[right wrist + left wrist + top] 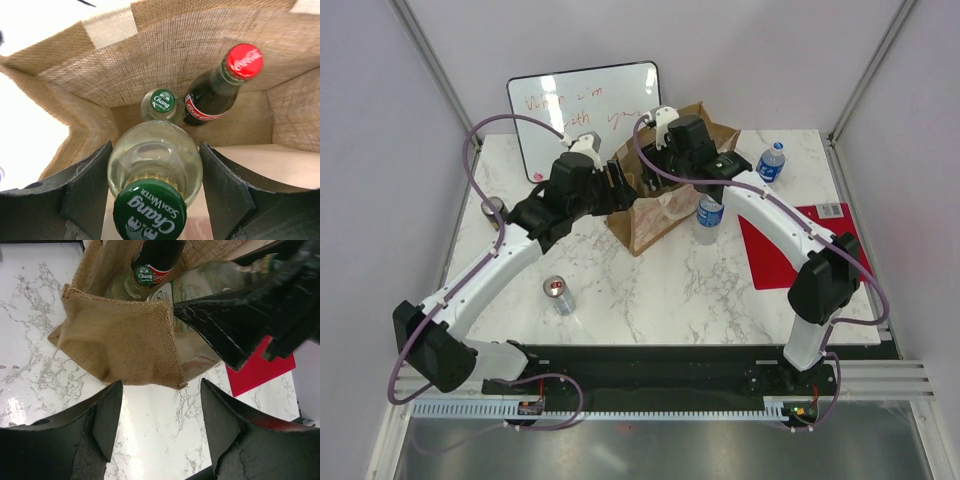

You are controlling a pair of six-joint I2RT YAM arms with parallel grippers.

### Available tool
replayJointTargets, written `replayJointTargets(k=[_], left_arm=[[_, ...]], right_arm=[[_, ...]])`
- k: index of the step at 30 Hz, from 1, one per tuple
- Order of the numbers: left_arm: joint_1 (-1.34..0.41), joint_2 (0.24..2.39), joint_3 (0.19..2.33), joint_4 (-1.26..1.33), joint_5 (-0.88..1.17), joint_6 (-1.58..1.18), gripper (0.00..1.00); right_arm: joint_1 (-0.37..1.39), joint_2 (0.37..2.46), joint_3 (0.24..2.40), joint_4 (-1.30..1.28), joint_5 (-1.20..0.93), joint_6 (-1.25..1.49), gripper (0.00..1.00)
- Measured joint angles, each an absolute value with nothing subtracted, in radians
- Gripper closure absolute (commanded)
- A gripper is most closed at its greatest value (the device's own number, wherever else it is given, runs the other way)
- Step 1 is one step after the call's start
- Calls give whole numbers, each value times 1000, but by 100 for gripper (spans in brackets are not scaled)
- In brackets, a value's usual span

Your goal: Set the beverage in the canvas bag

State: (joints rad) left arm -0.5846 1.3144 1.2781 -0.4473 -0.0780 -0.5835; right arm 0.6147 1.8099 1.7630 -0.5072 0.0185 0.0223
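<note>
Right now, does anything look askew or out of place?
The canvas bag looks misshapen: its near wall sags in a fold. Inside, the Coca-Cola bottle appears to lean toward a corner, away from the small Chang bottle.

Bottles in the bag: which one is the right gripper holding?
The soda water bottle, green cap nearest the camera; the other Chang bottle and cola bottle stand free.

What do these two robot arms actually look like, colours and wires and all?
The left arm and right arm are slim white tubes linked by chunky black joints. A thin purple cable loops loosely beside each. A small white block sits on each wrist. The left gripper and right gripper each end in two flat, matte black, wedge-shaped fingers.
</note>
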Motion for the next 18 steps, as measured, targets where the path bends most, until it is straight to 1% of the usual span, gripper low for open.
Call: replayJointTargets(k=[5,8,9,11,12,14,15,16,18], left_arm=[[-585,1375,1307,-436,-54,-599,35],[-585,1393,1317,-430,-49,-607,43],[-585,1397,1319,-430,-48,-610,50],[-585,1404,1319,-427,-46,-616,59],[-585,1406,1319,-426,-46,-617,69],[-585,1408,1319,-420,-42,-624,79],[-585,1408,1320,-415,-42,-624,92],[-585,1408,1322,-413,-42,-624,98],[-585,1408,1325,-413,-41,-628,98]], right_arm=[[615,1744,1748,-506,15,34,100],[615,1727,1748,-494,12,39,100],[615,1727,1748,-490,9,41,100],[615,1727,1743,-479,-1,46,100],[615,1727,1740,-479,-5,48,100],[615,1728,1736,-479,-13,50,100],[615,1729,1735,-479,-19,52,100],[615,1732,1734,-479,-24,54,100],[615,1736,1734,-478,-33,57,100]])
